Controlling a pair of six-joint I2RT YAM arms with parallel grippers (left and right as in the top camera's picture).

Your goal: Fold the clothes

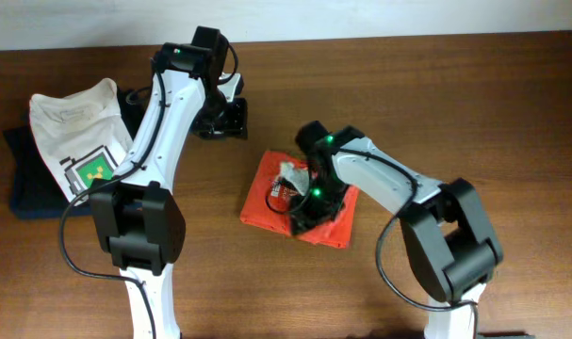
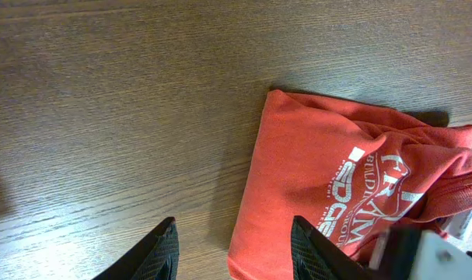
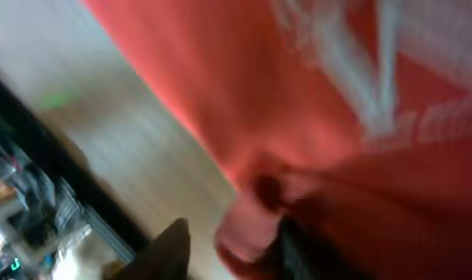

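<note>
The right tool [image 3: 232, 243] seems to be closing on a bunched edge of the red-orange T-shirt [image 1: 265, 196], folded at the middle of the bench [image 1: 474, 104]. The left tool [image 2: 234, 250] hangs spread and empty, just left of it. Nothing pins the cloth, so a pull could undo the fold.

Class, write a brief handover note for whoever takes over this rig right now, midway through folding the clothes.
Left gripper: open, empty, over the table beside the red-orange T-shirt.
Right gripper: part open, closing on a bunch of the T-shirt, mid-table; the view is blurred.
Done: T-shirt already folded into a compact block.
Left: probably finish the top fold, release, flatten.
</note>
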